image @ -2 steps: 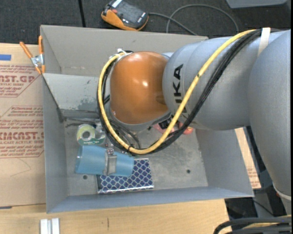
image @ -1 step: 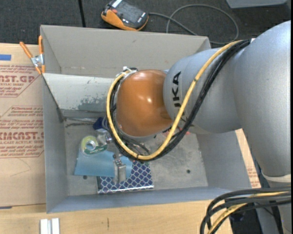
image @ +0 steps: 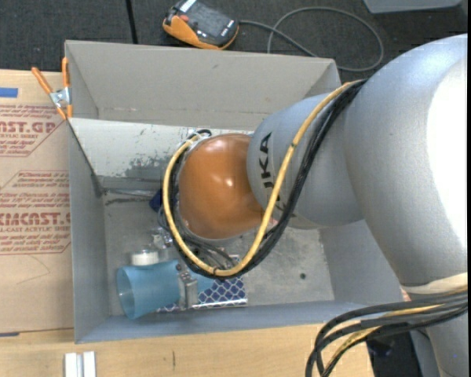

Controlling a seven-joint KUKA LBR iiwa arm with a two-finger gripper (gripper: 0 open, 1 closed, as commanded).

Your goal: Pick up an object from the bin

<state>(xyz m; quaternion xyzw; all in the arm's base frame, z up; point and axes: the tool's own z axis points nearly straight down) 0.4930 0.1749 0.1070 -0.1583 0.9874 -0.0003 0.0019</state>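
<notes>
My gripper [image: 190, 286] pokes out from under the orange wrist cover, low in the bin's front left part. A translucent blue plastic cup [image: 145, 290] lies on its side just left of it, mouth toward the front left corner, and looks to be touching it. A flat piece with a blue and white lattice pattern [image: 224, 290] lies right beside the gripper against the front wall. A small white and silver cap-like thing [image: 145, 256] sits just behind the cup. Most of the gripper is hidden by the cover.
A dark blue thing [image: 155, 201] peeks out at the cover's left edge, near the back slope. The arm and its yellow and black cables hang over the bin's middle and right. Bare grey floor shows at the right.
</notes>
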